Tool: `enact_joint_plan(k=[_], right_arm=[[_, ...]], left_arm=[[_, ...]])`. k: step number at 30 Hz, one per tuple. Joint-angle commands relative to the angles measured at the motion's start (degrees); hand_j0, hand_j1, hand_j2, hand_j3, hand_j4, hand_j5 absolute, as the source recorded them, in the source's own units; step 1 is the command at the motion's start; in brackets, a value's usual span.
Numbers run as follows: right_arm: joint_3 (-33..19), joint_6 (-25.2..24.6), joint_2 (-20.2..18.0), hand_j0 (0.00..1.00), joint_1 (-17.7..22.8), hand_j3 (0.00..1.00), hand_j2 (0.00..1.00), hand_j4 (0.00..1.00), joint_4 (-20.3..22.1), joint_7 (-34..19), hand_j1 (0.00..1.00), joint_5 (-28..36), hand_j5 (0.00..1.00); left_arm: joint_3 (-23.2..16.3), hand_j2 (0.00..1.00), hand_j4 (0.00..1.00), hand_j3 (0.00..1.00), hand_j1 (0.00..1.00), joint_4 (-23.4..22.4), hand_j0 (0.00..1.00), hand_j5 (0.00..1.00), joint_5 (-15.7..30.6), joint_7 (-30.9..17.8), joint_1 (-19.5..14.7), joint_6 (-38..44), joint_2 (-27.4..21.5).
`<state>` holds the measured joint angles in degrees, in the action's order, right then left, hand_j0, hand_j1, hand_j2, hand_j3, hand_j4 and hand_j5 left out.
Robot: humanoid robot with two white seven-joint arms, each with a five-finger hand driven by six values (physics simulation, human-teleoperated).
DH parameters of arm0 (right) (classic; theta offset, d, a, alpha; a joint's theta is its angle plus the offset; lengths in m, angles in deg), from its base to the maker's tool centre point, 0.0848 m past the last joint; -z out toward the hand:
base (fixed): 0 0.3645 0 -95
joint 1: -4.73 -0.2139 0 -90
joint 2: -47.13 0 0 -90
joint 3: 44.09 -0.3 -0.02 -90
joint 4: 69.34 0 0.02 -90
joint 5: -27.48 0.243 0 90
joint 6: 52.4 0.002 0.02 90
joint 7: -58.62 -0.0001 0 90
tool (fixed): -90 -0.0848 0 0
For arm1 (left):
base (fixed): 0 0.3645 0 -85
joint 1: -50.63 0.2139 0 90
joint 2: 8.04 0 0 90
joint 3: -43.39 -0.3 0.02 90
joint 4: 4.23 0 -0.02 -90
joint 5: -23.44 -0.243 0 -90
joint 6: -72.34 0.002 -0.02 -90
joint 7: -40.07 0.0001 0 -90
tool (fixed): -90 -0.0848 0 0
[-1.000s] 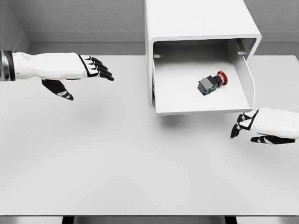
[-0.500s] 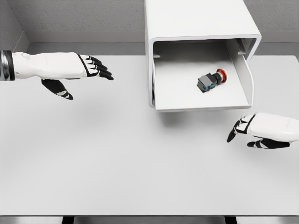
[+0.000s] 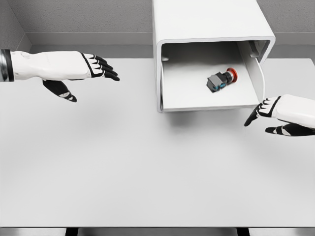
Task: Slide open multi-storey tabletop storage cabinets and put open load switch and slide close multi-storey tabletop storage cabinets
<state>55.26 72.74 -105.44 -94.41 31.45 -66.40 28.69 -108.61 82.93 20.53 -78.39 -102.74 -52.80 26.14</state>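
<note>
Load switch: you find the load switch [image 3: 221, 80] lying on its side on the drawer floor, right of centre, red button end pointing to the back right. It is loose and touches no wall (so it may slide when the drawer moves).

Drawer: the drawer [image 3: 197, 101] stands part way out of the cabinet, its front lip overhanging the table. You can judge the placing step done, since the switch sits inside and neither hand holds it.

Cabinet: the storage cabinet [image 3: 206, 22] sits at the back of the table, right of the middle, open face toward you.

Right hand: your right hand [image 3: 275, 114] hovers just beside the drawer's front right corner, fingers [image 3: 256, 117] extended and relaxed, holding nothing. It is placed there, I judge, to press on the front edge and push the drawer shut. Whether a fingertip touches the lip you cannot tell.

Left hand: your left hand [image 3: 81, 71] hangs above the table well apart from the cabinet, fingers spread, thumb down, empty (it seems parked out of the way).

Table: the white table [image 3: 147, 172] bears only the cabinet.

Next move: push straight back and evenly; an off-centre shove at the corner could skew the drawer.
</note>
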Motion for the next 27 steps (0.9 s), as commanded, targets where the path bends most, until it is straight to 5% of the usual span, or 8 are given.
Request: enact_joint_plan(k=[1,6,16,27], right_arm=[[1.99,-0.13,-0.18,0.67,-0.18,0.67,0.67,0.67,0.02,0.02,0.67,0.72,0.67],[11.22,-0.13,0.96,0.67,-8.09,0.67,0.67,0.67,-0.06,0.02,0.67,0.02,0.67],[17.20,-0.13,4.57,0.70,-14.41,0.70,0.70,0.70,-0.50,0.02,0.70,-2.62,0.70],[19.04,-0.13,9.58,0.70,-21.45,0.70,0.70,0.70,-13.16,0.02,0.70,-4.46,0.70]], left_arm=[[0.12,1.00,1.00,1.00,1.00,0.12,1.00,1.00,0.35,-0.02,0.00,0.13,0.01],[0.04,1.00,1.00,1.00,1.00,0.12,1.00,1.00,0.35,-0.02,0.09,0.13,0.01],[-0.05,1.00,1.00,1.00,1.00,0.12,1.00,1.00,0.35,-0.02,0.09,0.13,0.01],[-0.23,1.00,1.00,1.00,1.00,0.29,1.00,1.00,0.26,-0.02,0.18,0.13,0.01]])
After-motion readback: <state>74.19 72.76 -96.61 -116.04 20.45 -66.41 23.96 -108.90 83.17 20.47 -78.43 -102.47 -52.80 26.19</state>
